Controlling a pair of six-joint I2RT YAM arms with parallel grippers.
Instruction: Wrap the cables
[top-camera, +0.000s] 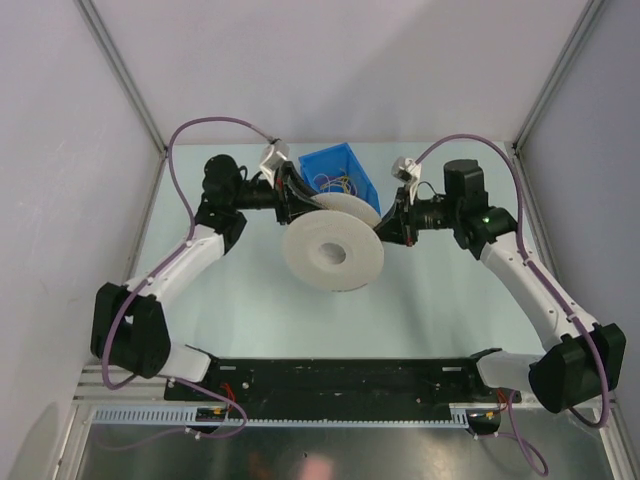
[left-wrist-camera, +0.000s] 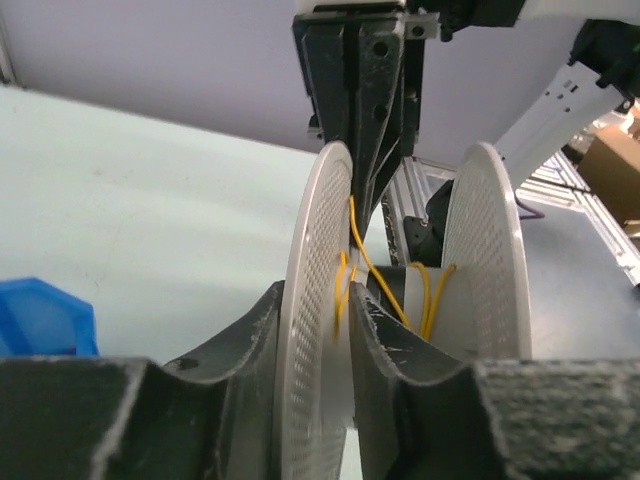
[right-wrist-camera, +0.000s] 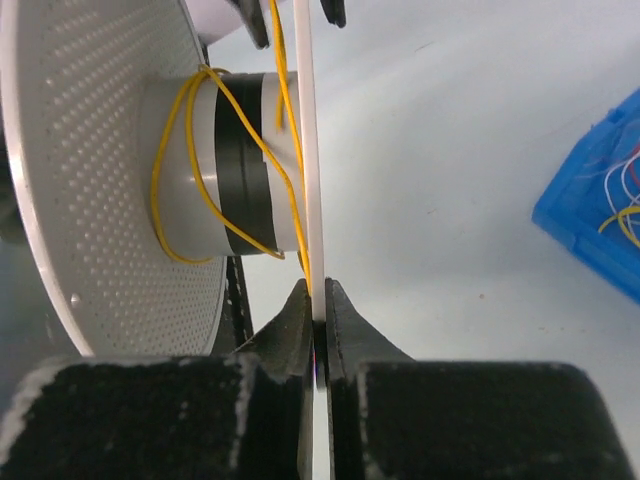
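- While the spool (top-camera: 332, 255) is sitting at the centre of the overhead view, apparently raised off the table (top-camera: 440, 300), the two arms are reaching in from the upper left and upper right of the frame.
- The left gripper (left-wrist-camera: 318, 312) is opening around the rim of one perforated flange (left-wrist-camera: 312, 250), its fingers parted around the plastic at the bottom of the left wrist view.
- The right gripper (right-wrist-camera: 315, 295) is pinching that same flange, seen edge-on at the bottom centre of its own view. The left wrist view shows it clamping the far rim at the top of the frame.
- The yellow cable (right-wrist-camera: 280, 60) is lying in a few slack turns around the hub (right-wrist-camera: 215, 160), with one strand running up the inner face of the gripped flange.
- The remaining cables (top-camera: 340, 183) are resting as a loose tangle in the blue bin (top-camera: 315, 160), at the upper centre of the overhead view.
- Handling, as a judgement:
  - The cable is looking very light, limp and thin, so it is likely to slip through closed fingers and spring off the hub unless it is kept taut.
  - The best hold is probably a firm pinch on a free run of strand just beside the hub.
  - The flange is looking thin and somewhat flexible, so hard clamping is risking a bend.
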